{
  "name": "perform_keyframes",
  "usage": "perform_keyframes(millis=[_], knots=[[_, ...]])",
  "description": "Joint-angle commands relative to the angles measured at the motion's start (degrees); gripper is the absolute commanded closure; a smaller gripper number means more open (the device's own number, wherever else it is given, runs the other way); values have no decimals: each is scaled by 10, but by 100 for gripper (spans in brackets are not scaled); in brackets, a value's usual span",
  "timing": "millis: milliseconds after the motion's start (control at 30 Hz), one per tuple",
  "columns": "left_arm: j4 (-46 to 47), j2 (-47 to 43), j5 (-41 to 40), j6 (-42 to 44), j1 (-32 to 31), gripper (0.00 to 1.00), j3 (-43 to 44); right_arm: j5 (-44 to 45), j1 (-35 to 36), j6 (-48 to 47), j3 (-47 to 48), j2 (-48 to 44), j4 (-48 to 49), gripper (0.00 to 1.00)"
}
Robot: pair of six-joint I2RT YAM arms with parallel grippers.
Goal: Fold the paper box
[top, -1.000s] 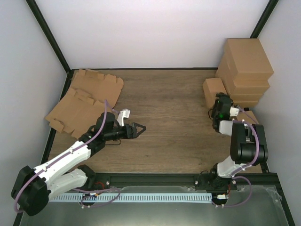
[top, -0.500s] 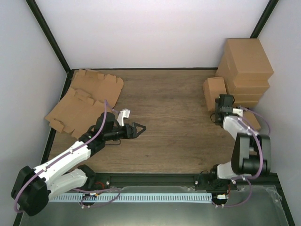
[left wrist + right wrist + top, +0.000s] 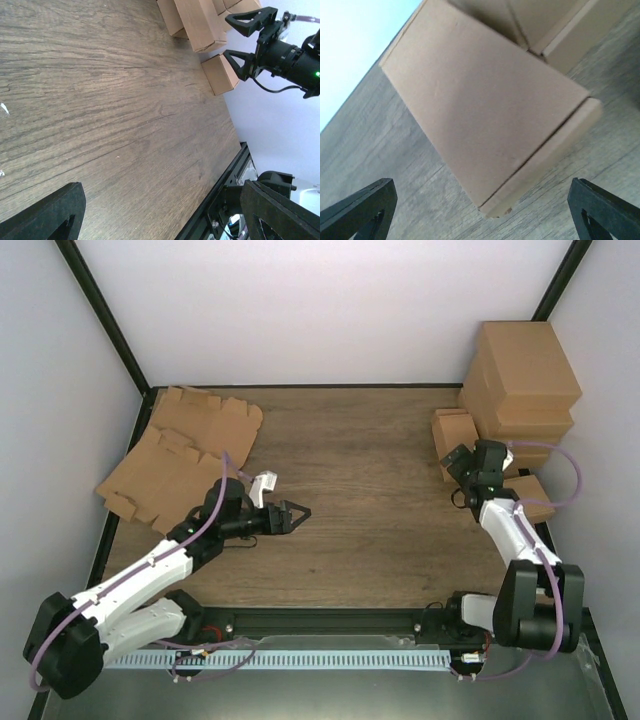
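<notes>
Brown rectangular paper box (image 3: pixel 485 115), right fingers (image 3: pixel 612 210) wide, left fingers (image 3: pixel 50 212) wide, woodgrain table (image 3: pixel 125 100)

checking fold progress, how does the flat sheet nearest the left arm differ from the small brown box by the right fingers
The flat sheet lies unfolded, notched flaps spread; the small brown box is closed into a block. The sheet spreads wider than the box. The right gripper, fingers open, faces the box; the left gripper points away from the sheet. Both are brown cardboard.
</notes>
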Motion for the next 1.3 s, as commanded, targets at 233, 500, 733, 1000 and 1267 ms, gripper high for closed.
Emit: perform_keyframes(millis=[233, 500, 733, 1000, 1267], knots=[[-13, -18, 3, 14, 2, 12, 13, -68, 54, -175, 99, 51, -90, 31], [-7, 4, 16, 14, 2, 12, 24, -29, 98, -174, 93, 33, -160, 54], [-6, 6, 17, 14, 2, 12, 26, 58, 96, -99, 58, 25, -194, 82], [-15, -1, 16, 14, 2, 12, 25, 41, 36, -97, 49, 55, -135, 99], [-16, 0, 13, 14, 2, 12, 26, 22, 12, -89, 92, 143, -75, 99]])
